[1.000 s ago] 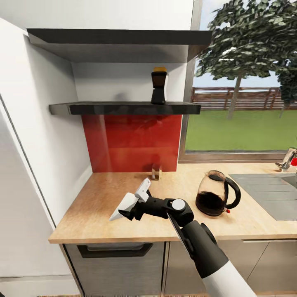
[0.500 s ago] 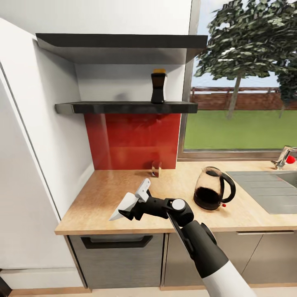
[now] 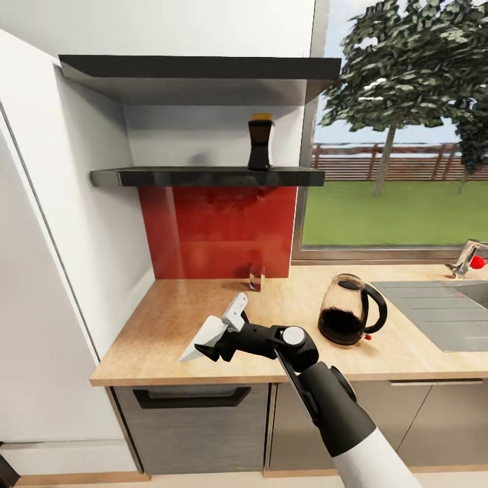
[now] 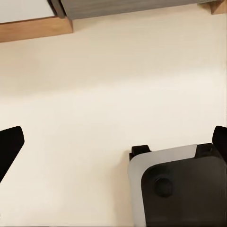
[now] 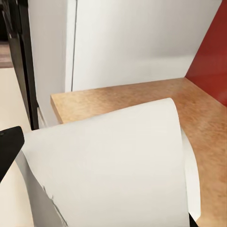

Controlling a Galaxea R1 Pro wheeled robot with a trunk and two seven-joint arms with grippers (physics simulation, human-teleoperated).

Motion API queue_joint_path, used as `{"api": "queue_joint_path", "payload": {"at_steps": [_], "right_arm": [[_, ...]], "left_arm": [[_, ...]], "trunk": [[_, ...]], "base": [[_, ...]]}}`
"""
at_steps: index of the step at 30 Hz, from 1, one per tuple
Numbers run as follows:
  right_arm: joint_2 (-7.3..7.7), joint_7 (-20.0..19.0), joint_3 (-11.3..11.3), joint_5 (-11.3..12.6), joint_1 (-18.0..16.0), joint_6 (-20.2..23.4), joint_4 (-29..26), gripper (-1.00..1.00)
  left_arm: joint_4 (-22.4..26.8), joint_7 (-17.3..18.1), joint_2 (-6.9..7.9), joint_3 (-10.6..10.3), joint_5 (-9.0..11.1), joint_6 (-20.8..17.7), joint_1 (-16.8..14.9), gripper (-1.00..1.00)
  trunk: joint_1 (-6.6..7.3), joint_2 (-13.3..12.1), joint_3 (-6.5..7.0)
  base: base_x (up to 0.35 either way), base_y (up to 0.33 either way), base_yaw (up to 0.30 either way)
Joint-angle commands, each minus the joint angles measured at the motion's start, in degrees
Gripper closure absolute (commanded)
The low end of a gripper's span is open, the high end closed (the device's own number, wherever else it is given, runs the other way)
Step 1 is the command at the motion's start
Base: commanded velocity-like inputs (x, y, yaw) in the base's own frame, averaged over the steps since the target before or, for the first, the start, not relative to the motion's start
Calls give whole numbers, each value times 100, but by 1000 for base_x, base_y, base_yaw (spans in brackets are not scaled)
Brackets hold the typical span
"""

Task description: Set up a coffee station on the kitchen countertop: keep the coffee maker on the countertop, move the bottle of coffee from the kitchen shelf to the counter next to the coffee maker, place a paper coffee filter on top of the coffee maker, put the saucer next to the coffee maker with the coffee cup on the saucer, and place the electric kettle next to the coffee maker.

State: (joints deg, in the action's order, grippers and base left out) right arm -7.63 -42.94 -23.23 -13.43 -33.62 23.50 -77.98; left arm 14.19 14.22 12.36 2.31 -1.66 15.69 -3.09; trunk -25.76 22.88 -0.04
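Note:
My right gripper (image 3: 218, 333) is shut on the paper coffee filter (image 3: 205, 337), a white cone held above the front of the kitchen countertop (image 3: 169, 318). Up close in the right wrist view, the filter (image 5: 109, 165) spreads wide over the counter's left end. The bottle of coffee (image 3: 261, 142), black with a yellow-orange cap, stands on the dark kitchen shelf (image 3: 203, 177). To the right of my arm the electric kettle (image 3: 349, 318) sits on the counter. My left gripper (image 4: 113, 142) hangs open over pale floor. The coffee maker, saucer and coffee cup are out of view.
A small clear glass (image 3: 256, 276) stands against the red backsplash (image 3: 217, 230). The steel sink (image 3: 434, 312) and its tap (image 3: 466, 258) lie at the far right under the window. A white wall panel (image 3: 61, 271) bounds the counter's left end. Grey cabinets (image 3: 196, 420) sit below.
The whole view drew back from the counter a second ago and has held still since. My right gripper keeps the filter in the same pose.

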Motion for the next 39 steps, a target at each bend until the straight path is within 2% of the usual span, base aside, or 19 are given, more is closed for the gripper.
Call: {"api": "queue_joint_path", "payload": {"at_steps": [1, 24, 30, 33, 34, 39], "right_arm": [[-3, -39, 4, -28, -1, 32, -10, 100], [-4, -39, -6, -19, -3, 31, -25, 100], [-2, -39, -3, -31, 0, 26, -23, 100], [29, -39, 2, -34, 1, 24, -17, 100], [76, -39, -3, -31, 0, 20, -16, 100], [112, -39, 0, -30, 0, 15, -16, 100]], "left_arm": [[-5, 28, -3, 22, -19, 18, 2, -100], [48, 28, -51, 15, -19, 22, 10, -100], [54, 26, -51, 20, -19, 128, -12, -100], [233, 27, -71, 23, -19, 258, -57, -100], [491, 28, -79, 24, -19, 276, -64, -100], [781, 21, -84, 31, -12, 290, -68, -100]], "trunk": [[-2, 4, -2], [-2, 4, -2], [-2, 4, -2], [-2, 4, -2], [-2, 4, -2], [-2, 4, -2]], "base": [[0, 0, -14], [-2, 1, -238], [-87, 144, -269], [-6, 20, -269], [-1, 5, -269], [-1, 2, -269]]}}
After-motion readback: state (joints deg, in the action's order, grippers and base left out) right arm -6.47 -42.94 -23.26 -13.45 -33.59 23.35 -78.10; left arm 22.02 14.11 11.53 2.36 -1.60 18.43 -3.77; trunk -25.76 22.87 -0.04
